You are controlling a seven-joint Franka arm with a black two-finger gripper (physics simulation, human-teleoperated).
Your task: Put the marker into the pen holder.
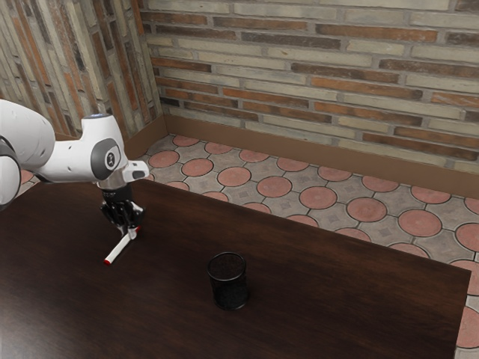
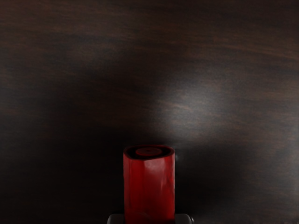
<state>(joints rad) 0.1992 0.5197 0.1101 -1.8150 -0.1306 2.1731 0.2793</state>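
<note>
One table (image 1: 337,288), dark brown wood, grained. One wall (image 1: 314,71), narrow bricks in grey, orange and brown. One baseboard (image 1: 299,153), plain brown. One floor (image 1: 258,168), grey, set with pink discs.

You face walls (image 1: 314,67) of narrow bricks in grey, cream, brown and orange, meeting at a corner above a plain brown baseboard (image 1: 299,148). Below, your floor (image 1: 258,161) sets round pink tiles among grey ones. The dark wooden surface (image 1: 329,299) catches a soft pale sheen.
</note>
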